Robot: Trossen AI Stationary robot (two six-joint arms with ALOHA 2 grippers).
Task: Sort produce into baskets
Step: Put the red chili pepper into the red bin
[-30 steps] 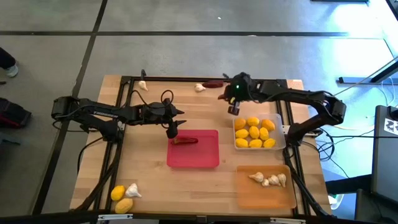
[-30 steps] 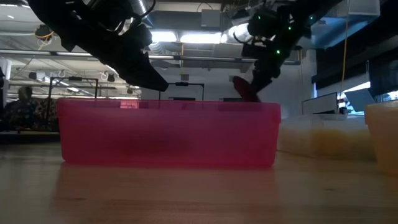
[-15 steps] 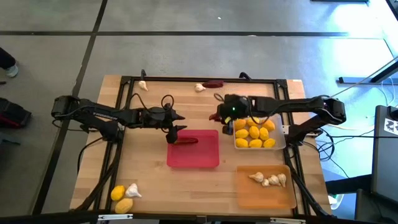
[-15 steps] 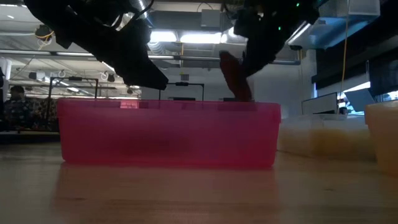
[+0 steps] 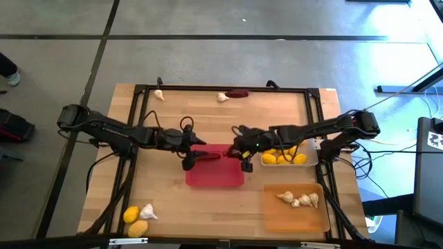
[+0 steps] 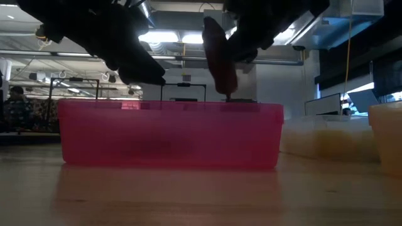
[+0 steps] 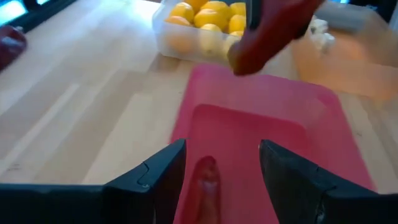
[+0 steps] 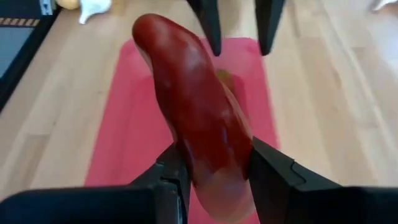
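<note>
The right gripper [image 5: 243,149] is clamped on a dark red chili pepper [image 8: 198,124] and holds it over the right edge of the red tray [image 5: 232,177]. In the low view the pepper is held above the tray rim with its long axis nearly vertical, its body sticking up above the jaws and not touching the tray — the drop point lies directly below the jaws. The left gripper [image 5: 188,149] hovers over the tray's left edge, jaws apart and holding nothing; a second chili [image 5: 206,155] lies in the tray just below it. The right arm is the one placed for the release.

Counts, from the high view:
- Chili peppers: three — one held, one in the red tray, one [image 5: 239,93] on the far side of the table.
- Garlic bulbs: about four in the orange tray [image 5: 325,221] (they overlap, so the count is uncertain), two loose at the far edge [image 5: 158,95] [image 5: 222,97], one [image 5: 147,211] at the near left corner.
- Lemons: a partly hidden group in the clear tray [image 5: 313,158], count not readable; one loose [image 5: 131,214] [image 5: 138,228] at near left.
- Trays: three.
</note>
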